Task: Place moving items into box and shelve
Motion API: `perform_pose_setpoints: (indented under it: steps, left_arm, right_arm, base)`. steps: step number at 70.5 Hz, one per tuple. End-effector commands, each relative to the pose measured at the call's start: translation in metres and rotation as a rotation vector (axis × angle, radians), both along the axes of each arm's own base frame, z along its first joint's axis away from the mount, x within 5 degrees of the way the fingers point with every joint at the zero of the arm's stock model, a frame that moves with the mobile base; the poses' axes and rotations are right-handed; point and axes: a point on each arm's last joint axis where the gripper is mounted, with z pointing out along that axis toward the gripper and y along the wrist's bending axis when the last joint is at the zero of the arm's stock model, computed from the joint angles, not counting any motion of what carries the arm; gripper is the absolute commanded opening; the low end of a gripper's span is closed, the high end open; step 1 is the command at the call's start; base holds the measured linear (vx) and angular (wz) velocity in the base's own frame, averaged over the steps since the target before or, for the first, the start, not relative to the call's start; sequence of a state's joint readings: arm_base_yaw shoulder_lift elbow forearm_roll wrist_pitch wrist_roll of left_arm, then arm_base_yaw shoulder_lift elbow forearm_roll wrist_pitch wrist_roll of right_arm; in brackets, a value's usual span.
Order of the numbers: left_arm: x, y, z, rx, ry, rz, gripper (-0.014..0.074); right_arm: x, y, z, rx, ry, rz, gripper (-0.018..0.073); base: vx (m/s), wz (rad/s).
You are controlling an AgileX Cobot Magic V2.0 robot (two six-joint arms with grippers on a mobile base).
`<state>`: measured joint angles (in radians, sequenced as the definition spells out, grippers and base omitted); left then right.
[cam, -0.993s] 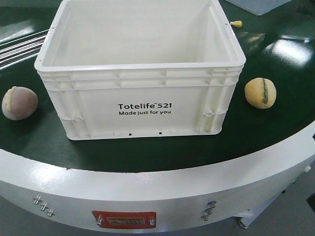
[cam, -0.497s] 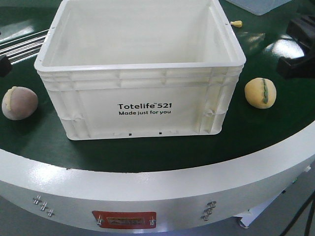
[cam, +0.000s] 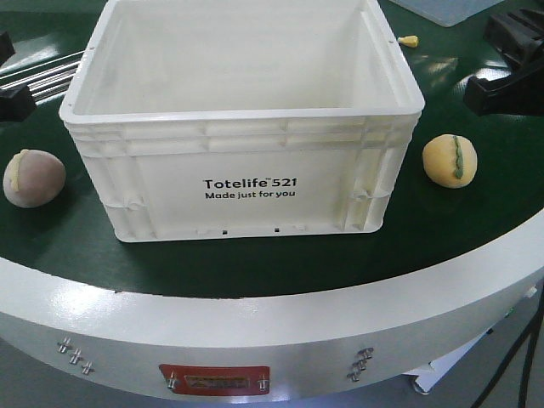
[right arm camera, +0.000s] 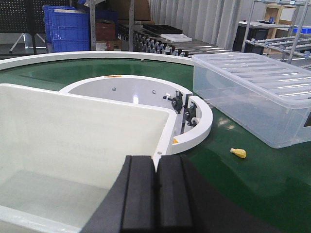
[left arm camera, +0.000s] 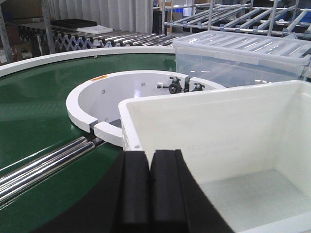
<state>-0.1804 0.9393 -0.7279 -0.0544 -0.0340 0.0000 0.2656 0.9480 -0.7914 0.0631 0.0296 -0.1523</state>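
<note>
The white box, printed "Totelife 521", stands open and empty on the green belt. One moving item, mauve-pink with a cream stripe, lies left of the box. The other, yellow with a green stripe, lies to its right. My left gripper hangs at the left edge, above and behind the pink item. In the left wrist view this gripper is shut and empty over the box's left rim. My right gripper hovers behind the yellow item. It is shut and empty beside the box's right rim.
A clear lidded plastic bin sits on the belt behind the box, with a small yellow piece near it. Steel rollers run left of the box. A white inner ring lies behind. Blue bins stand far back.
Both arms have come into the front view, the left at the left edge and the right at the upper right. The box and both items stay put.
</note>
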Motion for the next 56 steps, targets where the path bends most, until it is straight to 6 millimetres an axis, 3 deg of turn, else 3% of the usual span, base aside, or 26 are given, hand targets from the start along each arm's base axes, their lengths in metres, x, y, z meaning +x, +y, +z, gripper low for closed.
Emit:
perform_pose_setpoints:
  steps: [1,18,24,42,56]
  left_arm:
    - [-0.003,0.000,0.025,-0.030,-0.145,0.000,0.0166]
    - [-0.002,0.000,0.024,-0.029,-0.141,0.000,0.0475]
    - [-0.003,0.000,0.025,-0.030,-0.143,0.000,0.0549]
    - [-0.003,0.002,0.028,-0.043,-0.171,0.014,0.0576]
    - [-0.007,0.026,0.028,-0.037,-0.146,0.128,0.0576]
  right_arm:
    - [-0.002,-0.002,0.024,0.025,-0.143,-0.008,0.0193]
    - [-0.002,-0.002,0.024,0.031,-0.141,-0.009,0.0623]
    - [-0.002,-0.002,0.024,0.031,-0.141,-0.009,0.0718]
    - [-0.001,-0.005,0.024,0.032,-0.140,-0.025,0.0685]
    - [0.002,-0.041,0.020,0.042,-0.089,-0.200,0.0622]
  base:
    - [0.00,0.00]
    - [0.00,0.00]
    - [0.00,0.00]
    - [0.00,0.00]
    - [0.00,0.00]
